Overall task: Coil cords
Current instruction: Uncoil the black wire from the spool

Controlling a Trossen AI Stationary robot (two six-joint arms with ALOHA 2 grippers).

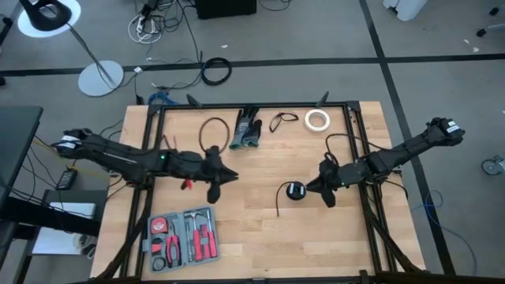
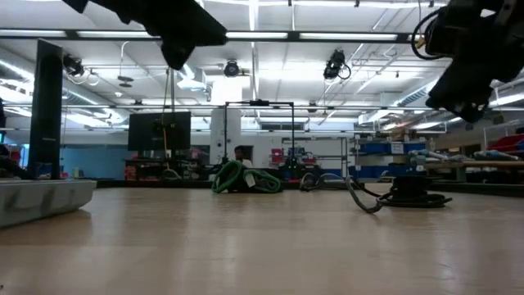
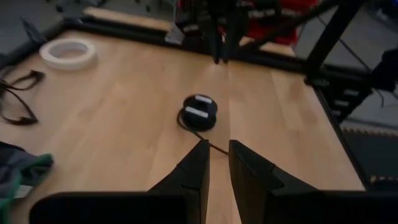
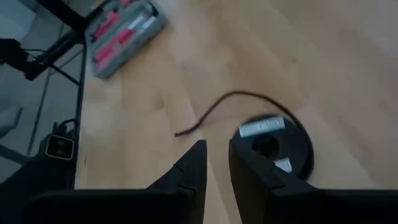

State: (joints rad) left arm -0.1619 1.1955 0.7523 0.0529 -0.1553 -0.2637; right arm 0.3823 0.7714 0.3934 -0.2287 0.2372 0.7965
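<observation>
Right tool [image 4: 216, 163] hovers beside the coiled cord [image 4: 273, 144], fingers nearly together, holding nothing; light and floppy, so pinch its loose tail [image 4: 211, 115].

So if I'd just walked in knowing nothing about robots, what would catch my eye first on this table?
Probably the two dark arms reaching in from either side, the left gripper and right gripper hanging over the middle of the wooden table. Next, the small round bundle of black cord with its loose tail, lying just beside the right gripper. Then the open tool case with red-handled tools at the near left.
</observation>
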